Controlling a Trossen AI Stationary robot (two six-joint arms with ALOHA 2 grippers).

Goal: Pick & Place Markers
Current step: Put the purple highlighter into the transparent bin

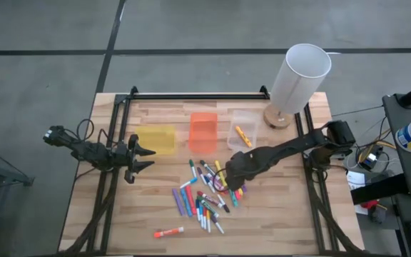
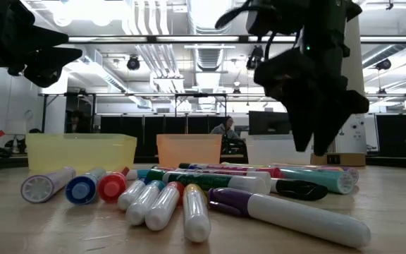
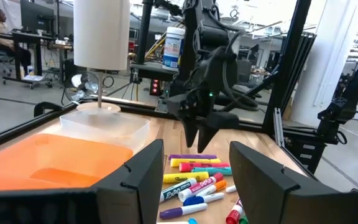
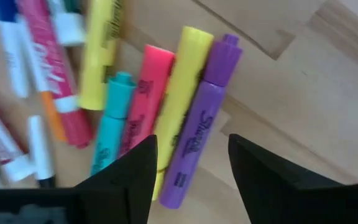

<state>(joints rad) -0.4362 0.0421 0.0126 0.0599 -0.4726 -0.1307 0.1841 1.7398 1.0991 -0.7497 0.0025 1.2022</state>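
Nearest the table's front edge, a lone red-and-white marker (image 1: 168,232) lies apart from the rest. Behind it the markers (image 1: 205,193) are scattered in a loose pile at mid-table, purple, green, blue, pink and yellow among them. The right gripper (image 1: 228,180) hangs just over the pile's right side with its fingers (image 4: 134,171) spread apart and nothing between them; directly beneath it a purple highlighter (image 4: 197,118), a yellow highlighter (image 4: 182,93), a pink highlighter (image 4: 145,93) and a teal one (image 4: 109,124) lie side by side, touching. Off to the left, well apart from the pile, the left gripper (image 1: 147,158) waits above the table, its fingers (image 3: 145,171) also open and empty. Farther back stand three bins in a row: a yellow bin (image 1: 155,139), an orange bin (image 1: 203,132) and a clear bin (image 1: 242,132) with one yellow marker (image 1: 243,135) inside. To the right of the clear bin stands a lamp (image 1: 295,82) with a white shade.
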